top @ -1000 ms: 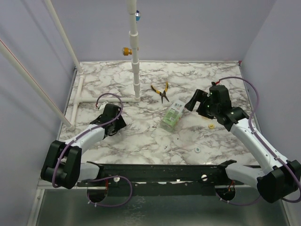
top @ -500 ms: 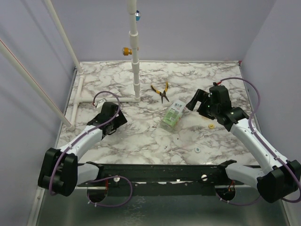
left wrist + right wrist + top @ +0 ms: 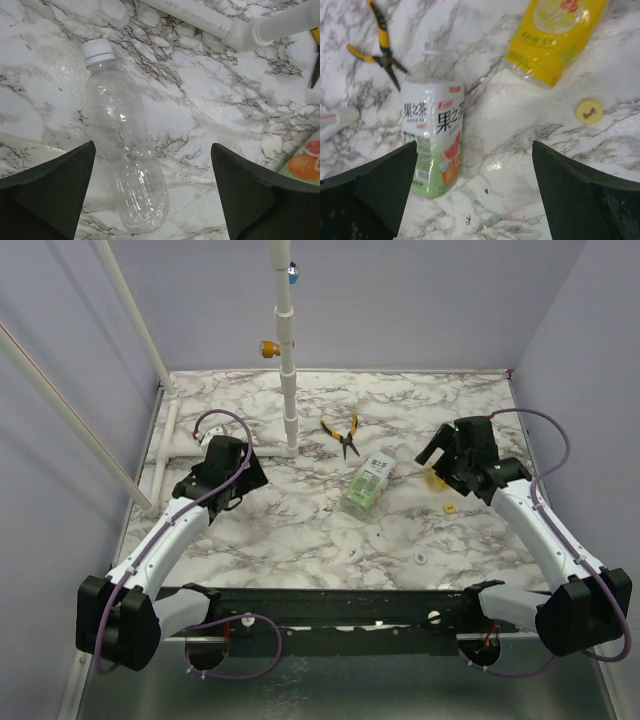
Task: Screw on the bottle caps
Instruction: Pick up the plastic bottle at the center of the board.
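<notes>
Marble tabletop [image 3: 300,530] is spread beneath the left gripper [image 3: 152,144] and right gripper [image 3: 474,142], both wide open with nothing held. The yellow cap [image 3: 589,110], lying near the yellow bottle [image 3: 555,35], is best pinched squarely across its rim.

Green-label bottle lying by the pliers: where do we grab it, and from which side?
Probably the labelled mid-body of the green-label bottle, from straight above, fingers closing across its width. It lies flat on the table with both long sides free, while the pliers crowd the neck end. The right gripper hangs open above, its closing line across the bottle.
</notes>
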Controlling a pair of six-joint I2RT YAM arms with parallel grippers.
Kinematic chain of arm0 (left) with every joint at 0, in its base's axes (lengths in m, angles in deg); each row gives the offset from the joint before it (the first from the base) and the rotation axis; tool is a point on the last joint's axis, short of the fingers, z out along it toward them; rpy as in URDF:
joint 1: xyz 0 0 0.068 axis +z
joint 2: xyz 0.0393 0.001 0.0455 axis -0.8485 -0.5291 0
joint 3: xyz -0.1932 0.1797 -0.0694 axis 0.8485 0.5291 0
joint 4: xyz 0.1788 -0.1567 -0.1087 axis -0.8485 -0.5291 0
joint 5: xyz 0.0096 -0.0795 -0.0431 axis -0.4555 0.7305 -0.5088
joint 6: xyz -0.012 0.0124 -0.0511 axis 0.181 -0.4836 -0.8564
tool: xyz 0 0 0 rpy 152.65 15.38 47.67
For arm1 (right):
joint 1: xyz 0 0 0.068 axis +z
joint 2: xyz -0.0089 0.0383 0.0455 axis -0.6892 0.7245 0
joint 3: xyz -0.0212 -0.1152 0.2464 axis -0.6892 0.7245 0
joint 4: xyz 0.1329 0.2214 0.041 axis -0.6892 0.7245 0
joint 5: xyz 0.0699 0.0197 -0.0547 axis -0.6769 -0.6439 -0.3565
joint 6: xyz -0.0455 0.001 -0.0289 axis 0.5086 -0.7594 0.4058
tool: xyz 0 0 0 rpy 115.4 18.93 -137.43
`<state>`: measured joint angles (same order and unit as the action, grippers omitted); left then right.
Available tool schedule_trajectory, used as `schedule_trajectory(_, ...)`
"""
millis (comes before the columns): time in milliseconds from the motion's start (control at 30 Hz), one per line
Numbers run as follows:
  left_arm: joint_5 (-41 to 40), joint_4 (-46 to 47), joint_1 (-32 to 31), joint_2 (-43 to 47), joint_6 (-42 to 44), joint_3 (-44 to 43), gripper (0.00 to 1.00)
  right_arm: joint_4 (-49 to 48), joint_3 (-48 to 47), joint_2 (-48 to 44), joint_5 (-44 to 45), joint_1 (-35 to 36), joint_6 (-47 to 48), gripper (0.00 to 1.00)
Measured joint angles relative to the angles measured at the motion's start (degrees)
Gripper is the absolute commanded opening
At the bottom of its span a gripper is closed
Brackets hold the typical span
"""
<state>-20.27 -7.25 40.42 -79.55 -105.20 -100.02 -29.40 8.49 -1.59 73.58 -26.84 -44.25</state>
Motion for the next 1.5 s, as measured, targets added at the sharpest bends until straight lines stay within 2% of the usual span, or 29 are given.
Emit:
schedule_trajectory(233,5.1,-2.2,0.0,1.7,5.3,-1.6,0.95,-1.0,0.8,3.3,-3.3,-15.5,-0.3,0.99)
schedule_trajectory(400,12.0,-2.8,0.0,3.3,9.0,-2.8,0.94,-4.7,1.7,9.3,-6.6,-22.8,-0.7,0.98)
schedule_trajectory(600,21.2,-2.8,0.0,5.2,10.0,-3.9,0.93,-7.9,0.4,21.0,-7.0,-25.4,-1.2,0.96)
schedule_trajectory(933,26.3,-3.2,0.0,7.6,10.9,-4.6,0.93,-12.5,-7.8,30.7,-6.8,-27.3,0.4,0.96)
schedule_trajectory(1100,26.4,-3.4,0.0,7.7,10.5,-4.6,0.94,-12.9,-11.4,33.6,-6.8,-27.8,0.9,0.96)
schedule_trajectory(1300,22.1,-3.7,0.0,7.9,8.0,-4.7,0.96,-11.9,-18.9,40.6,-6.8,-30.6,2.0,0.92)
schedule_trajectory(1500,21.6,-3.8,0.0,7.0,7.1,-4.7,0.96,-11.2,-22.7,46.4,-7.0,-31.5,4.1,0.77)
